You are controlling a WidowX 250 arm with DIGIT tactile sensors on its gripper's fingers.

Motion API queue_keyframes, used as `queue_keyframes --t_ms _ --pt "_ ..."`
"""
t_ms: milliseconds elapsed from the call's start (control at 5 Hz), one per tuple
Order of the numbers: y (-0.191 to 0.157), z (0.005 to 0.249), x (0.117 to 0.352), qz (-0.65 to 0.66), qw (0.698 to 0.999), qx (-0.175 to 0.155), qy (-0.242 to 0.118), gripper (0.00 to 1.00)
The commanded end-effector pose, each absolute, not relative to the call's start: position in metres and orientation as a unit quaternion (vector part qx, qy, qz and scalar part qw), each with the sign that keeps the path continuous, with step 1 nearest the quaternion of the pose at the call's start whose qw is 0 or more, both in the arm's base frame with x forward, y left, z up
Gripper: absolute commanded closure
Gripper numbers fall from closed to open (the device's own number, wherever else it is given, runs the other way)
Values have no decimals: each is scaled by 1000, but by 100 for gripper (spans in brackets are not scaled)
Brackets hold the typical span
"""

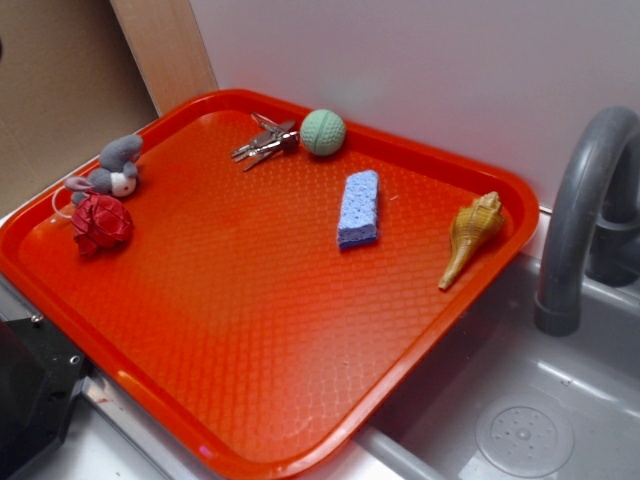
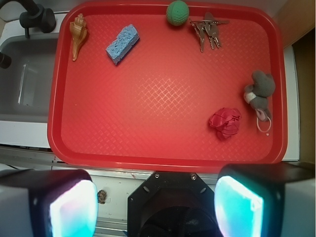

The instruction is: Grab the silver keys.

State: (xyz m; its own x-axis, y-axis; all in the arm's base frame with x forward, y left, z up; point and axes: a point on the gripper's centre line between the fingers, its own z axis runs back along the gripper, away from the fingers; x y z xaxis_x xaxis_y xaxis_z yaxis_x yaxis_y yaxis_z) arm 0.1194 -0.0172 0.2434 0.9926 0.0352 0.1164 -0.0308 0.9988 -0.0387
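Note:
The silver keys (image 1: 265, 142) lie splayed on the red tray (image 1: 250, 300) near its far rim, just left of a green ball (image 1: 323, 132). From the wrist view the keys (image 2: 208, 30) sit at the top right, to the right of the ball (image 2: 177, 12). My gripper (image 2: 155, 207) hangs high above the tray's near edge, far from the keys. It is open, with nothing between its two pale fingertips (image 2: 74, 210). The exterior view shows none of the gripper's fingers.
On the tray (image 2: 148, 98) also lie a blue sponge (image 2: 122, 43), a tan shell (image 2: 78, 34), a red crumpled ball (image 2: 225, 122) and a grey plush mouse (image 2: 260, 91). A grey sink (image 1: 520, 400) with a faucet (image 1: 580, 200) adjoins the tray. A wall stands behind.

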Motion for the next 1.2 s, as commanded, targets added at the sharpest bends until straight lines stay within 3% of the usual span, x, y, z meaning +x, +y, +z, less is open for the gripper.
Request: queue_keyframes --t_ms 0,200,400,600,800,1000 --pt "-17 243 119 17 998 -18 -59 0" --pt "16 215 169 104 992 -9 -66 0" --pt "35 202 217 143 986 9 -80 0" --pt "66 180 254 157 983 16 -94 0" --pt "78 159 278 164 981 19 -101 0" --pt "89 154 284 257 961 7 -101 0"
